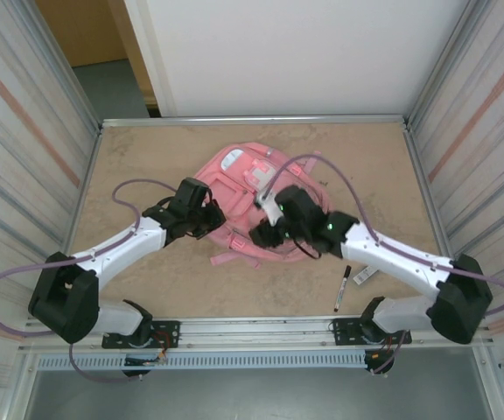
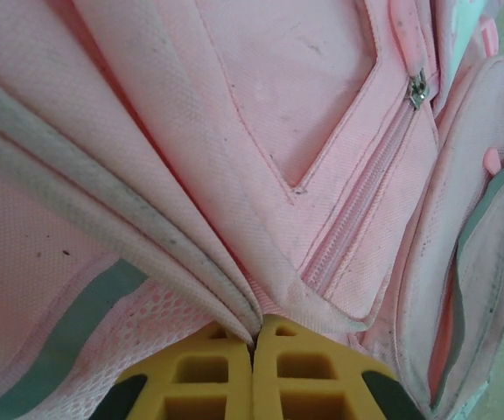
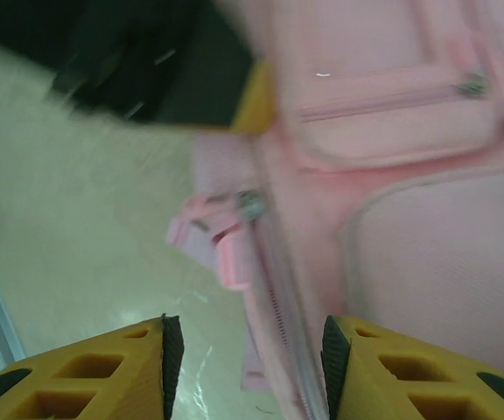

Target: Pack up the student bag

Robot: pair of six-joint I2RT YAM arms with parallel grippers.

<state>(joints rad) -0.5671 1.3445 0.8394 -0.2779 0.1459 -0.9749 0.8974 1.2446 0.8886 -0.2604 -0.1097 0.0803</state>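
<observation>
The pink student bag (image 1: pixel 239 171) lies flat in the middle of the table, white patch at its far end. My left gripper (image 1: pixel 212 220) is at the bag's left side. In the left wrist view the yellow jaws (image 2: pixel 254 337) are shut on a fold of the bag's fabric (image 2: pixel 304 87). At the bag's near edge, my right gripper (image 1: pixel 263 234) is open. In the right wrist view it (image 3: pixel 248 350) hovers over the bag (image 3: pixel 427 245), with a zip line running between its fingers. A metal zip puller (image 3: pixel 251 205) with pink tabs sits just beyond.
A black marker pen (image 1: pixel 343 289) and a small grey-white item (image 1: pixel 364 274) lie on the beige table near the right arm. Metal walls (image 1: pixel 77 210) fence the table on both sides. The left arm's dark wrist (image 3: pixel 147 61) shows blurred in the right wrist view.
</observation>
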